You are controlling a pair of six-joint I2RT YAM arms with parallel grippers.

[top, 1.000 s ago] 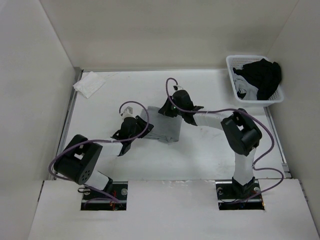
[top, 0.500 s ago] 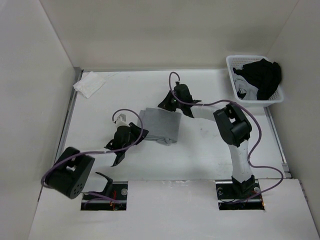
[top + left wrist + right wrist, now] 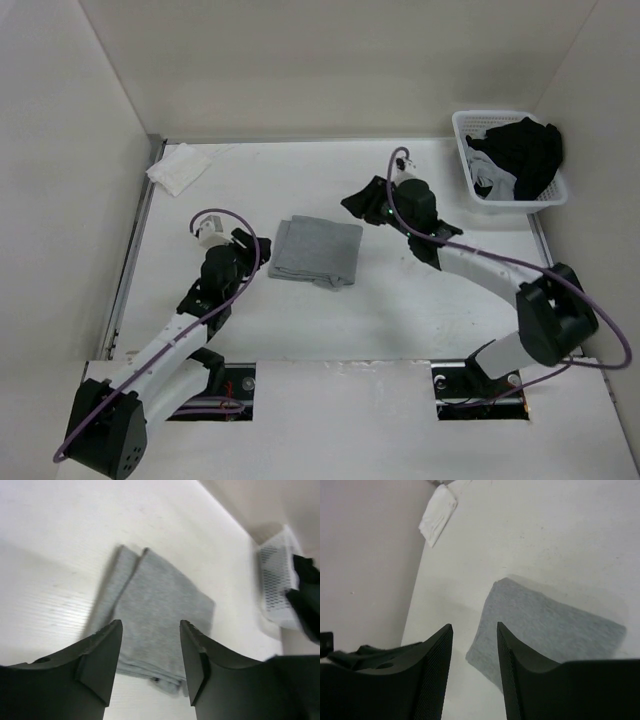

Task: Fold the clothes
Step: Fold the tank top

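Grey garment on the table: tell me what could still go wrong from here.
1. The grey garment lies folded, but in the left wrist view an under layer sticks out along one edge, so the soft knit could slump open.
2. The left gripper and right gripper hang open near it. If either arm sweeps low, a finger could snag an edge and drag the fold apart.

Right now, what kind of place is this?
Probably a robot test booth: plain white walls box in a white table, with a folded grey garment and a white laundry basket on it.
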